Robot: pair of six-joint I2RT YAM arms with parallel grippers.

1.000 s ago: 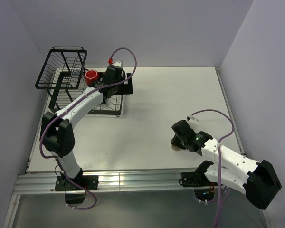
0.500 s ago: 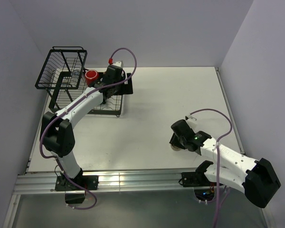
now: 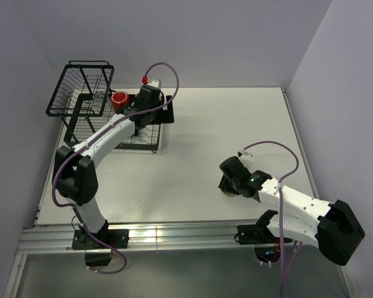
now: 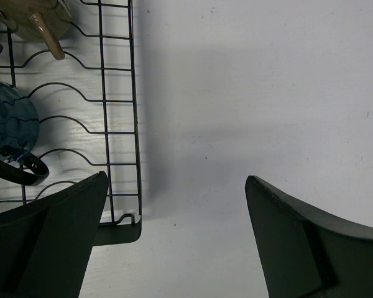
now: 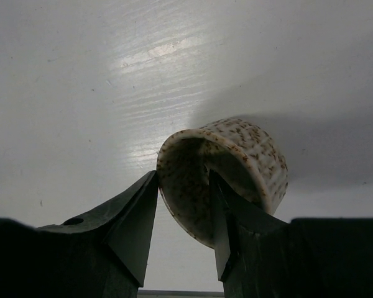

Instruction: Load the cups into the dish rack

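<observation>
Rack (image 3: 81, 84): red mug (image 3: 119, 99), blue mug (image 4: 9, 127) | left jaws spread | right jaws part open around beige cup's wall

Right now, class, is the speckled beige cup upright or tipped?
Upright: the speckled cup shows its mouth at a slant to the wrist camera, wall between the right gripper's part-open fingers.

Left arm (image 3: 105, 139) stretched forward, left fingers (image 4: 43, 242) spread, right arm (image 3: 298, 205) low, right fingers (image 5: 130, 223) part open

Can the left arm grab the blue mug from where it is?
Probably yes. The blue mug lies in the rack close beside the left arm's open fingers, and nothing sits between them.
</observation>
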